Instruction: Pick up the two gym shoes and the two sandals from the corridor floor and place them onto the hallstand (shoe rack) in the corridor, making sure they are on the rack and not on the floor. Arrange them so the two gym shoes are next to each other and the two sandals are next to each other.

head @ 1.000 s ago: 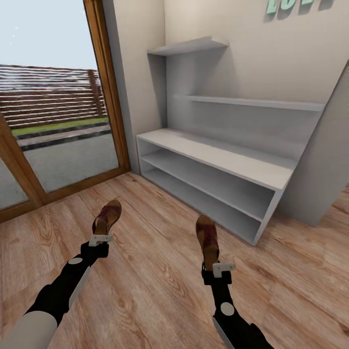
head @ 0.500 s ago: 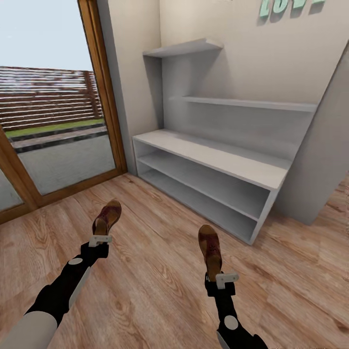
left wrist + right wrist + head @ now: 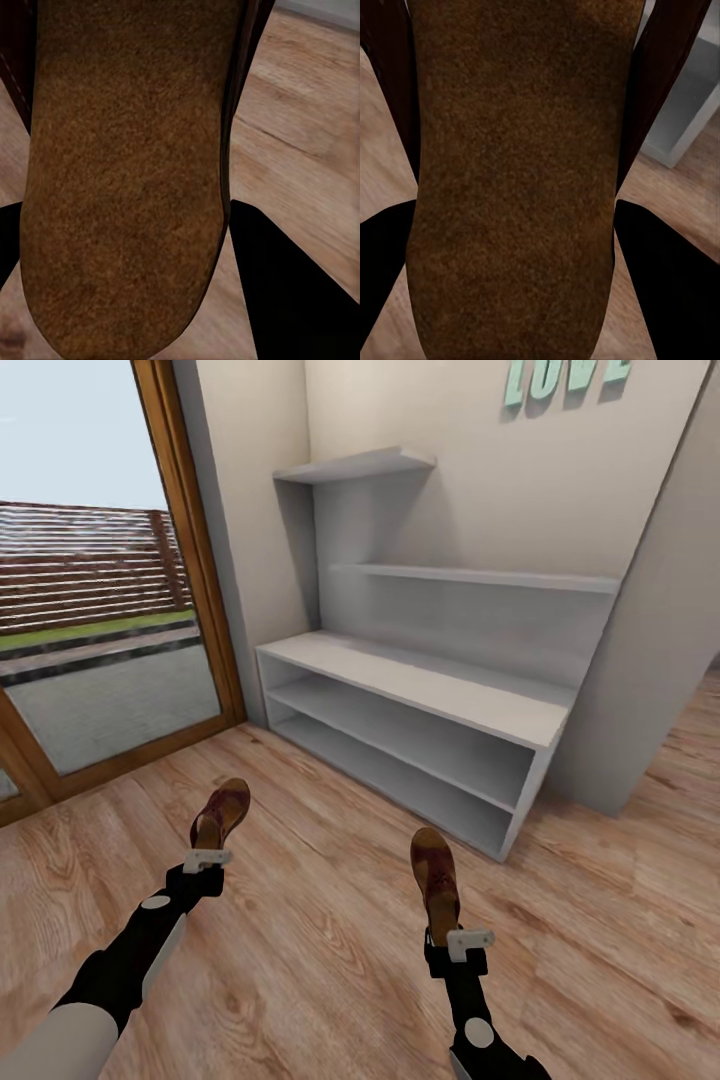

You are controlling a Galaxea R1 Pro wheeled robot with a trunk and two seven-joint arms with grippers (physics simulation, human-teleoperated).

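— What sat nearest the camera?

— Two black arms reached forward over the light-brown wood-grain plank corridor floor (image 3: 300, 960). The left gripper (image 3: 205, 857) was clamped on the heel end of a small flat dark-brown leather sandal with a tan-brown footbed (image 3: 222, 813), and the right gripper (image 3: 455, 942) was clamped the same way on the second dark-brown sandal (image 3: 435, 877).

— How did the jaws stand?

— Narrow, closed on each heel. In the left wrist view the tan footbed (image 3: 120, 180) ran between the two black fingers (image 3: 292, 292); in the right wrist view the other footbed (image 3: 514, 180) did likewise, a black finger (image 3: 667, 277) on either side.

— Were the sandals on the floor?

— Both were held above it, toes pointing away from the robot, well apart from each other (the left one angled slightly to the right).

— And farther off?

— Beyond the right sandal stood the light-grey hallstand bench with two low open shelves (image 3: 420, 690), and two stepped grey wall shelves above it (image 3: 480, 575). A corner of it showed in the right wrist view too (image 3: 690, 105). To its left was a wood-framed glass door (image 3: 190, 560), with a brown slatted fence (image 3: 80, 565) outside. On the beige wall above hung pale-green letters reading LOVE (image 3: 565, 378).
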